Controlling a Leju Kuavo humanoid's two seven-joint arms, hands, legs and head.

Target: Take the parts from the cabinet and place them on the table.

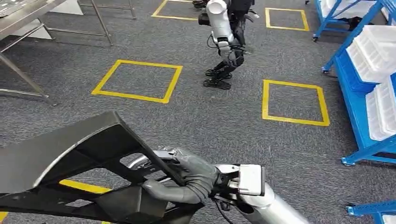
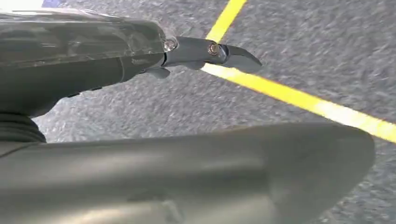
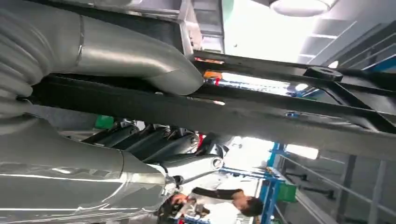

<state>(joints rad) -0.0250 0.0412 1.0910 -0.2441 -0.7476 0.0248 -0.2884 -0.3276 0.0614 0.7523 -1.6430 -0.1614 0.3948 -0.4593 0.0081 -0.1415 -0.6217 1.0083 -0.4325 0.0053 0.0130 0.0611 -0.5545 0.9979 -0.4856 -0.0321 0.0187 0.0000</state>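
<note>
A large black moulded part (image 1: pixel 70 149) with open cut-outs fills the lower left of the head view, carried above the grey carpet. My right hand (image 1: pixel 191 179) grips one of its bars from the right side. In the right wrist view the thick thumb (image 3: pixel 140 60) lies over a black bar of the part (image 3: pixel 243 116) and the dark fingers (image 3: pixel 163 144) curl under it. In the left wrist view my left hand (image 2: pixel 84 56) hangs over the carpet, with one finger (image 2: pixel 224 53) stretched out, the thumb (image 2: pixel 196 172) apart from it and nothing between them.
Another humanoid robot (image 1: pixel 226 42) stands ahead on the carpet. A metal table (image 1: pixel 28 18) is at the far left. Blue racks with white bins (image 1: pixel 369 60) line the right side. Yellow taped squares (image 1: pixel 137 79) mark the floor. A person (image 3: pixel 224 200) appears in the right wrist view.
</note>
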